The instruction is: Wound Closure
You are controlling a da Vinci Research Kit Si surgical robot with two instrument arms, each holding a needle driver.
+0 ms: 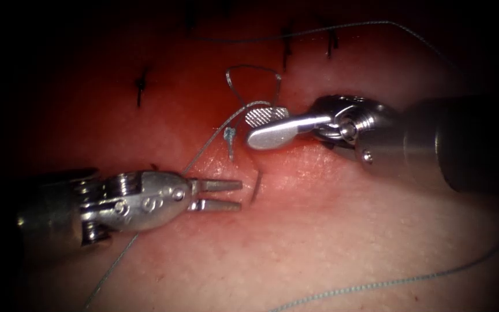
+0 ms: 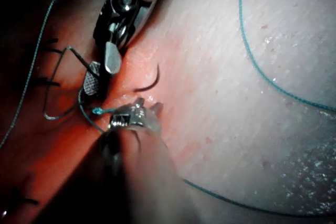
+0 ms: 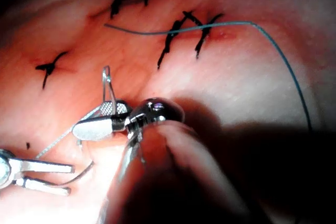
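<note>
Needle [image 1: 256, 188]: a short dark curved stretch is seen standing out of the tissue just off the tips of the left tool; the remainder is taken to be buried. It is held by neither tool. It is also seen in the left wrist view [image 2: 148, 81] and the right wrist view [image 3: 80, 174].
Left tool [image 1: 239, 195]: jaws are held slightly spread, nothing is pinched between them; the tips lie just beside the exposed needle.
Right tool [image 1: 258, 126]: jaws are spread wide, nothing is clamped; a strand of thread is laid across the ridged inner face of the far jaw.
Thread [image 1: 253, 69]: a small loop is raised above the right tool; one strand is run down past the left tool.
Tissue [image 1: 319, 248]: dark finished stitches [image 1: 140, 86] are seen at the back.
</note>
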